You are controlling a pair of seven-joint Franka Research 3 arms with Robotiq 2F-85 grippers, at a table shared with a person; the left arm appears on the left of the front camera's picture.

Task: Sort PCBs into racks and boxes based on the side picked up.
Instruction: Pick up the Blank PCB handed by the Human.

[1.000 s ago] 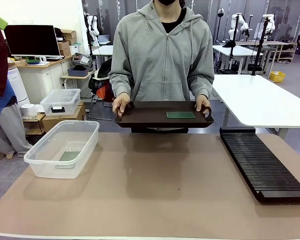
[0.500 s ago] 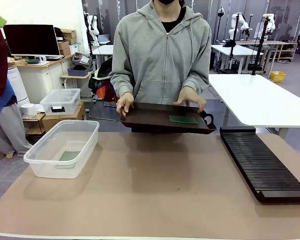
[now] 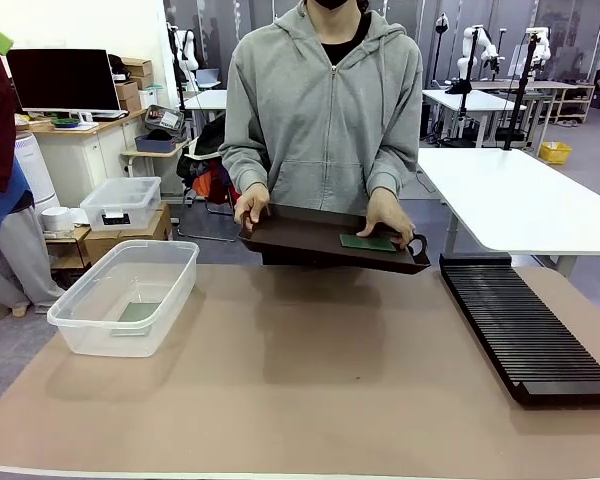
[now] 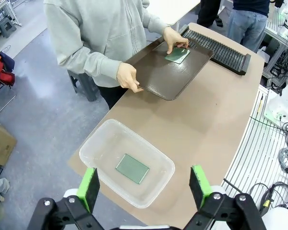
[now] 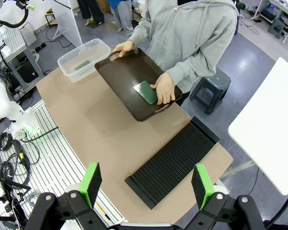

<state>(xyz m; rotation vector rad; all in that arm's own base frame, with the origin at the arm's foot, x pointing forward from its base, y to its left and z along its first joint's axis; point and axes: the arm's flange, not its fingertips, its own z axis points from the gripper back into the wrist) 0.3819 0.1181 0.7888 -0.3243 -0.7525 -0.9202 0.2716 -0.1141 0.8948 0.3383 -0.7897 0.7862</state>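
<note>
Above the brown tabletop [image 3: 310, 390], the left pincer [image 4: 144, 188] and right pincer [image 5: 148, 185] hung wide open, holding nothing. One PCB [image 4: 132, 168] lay in the clear tub [image 4: 97, 143]; another PCB [image 5: 145, 92] lay on the dark tray [image 5: 120, 76] under a person's hand [image 5: 165, 89], beside the black slotted rack [image 5: 172, 165].

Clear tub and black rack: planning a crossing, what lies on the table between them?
Bare tabletop, seen in the front view; the brown tray is at the far edge.
</note>
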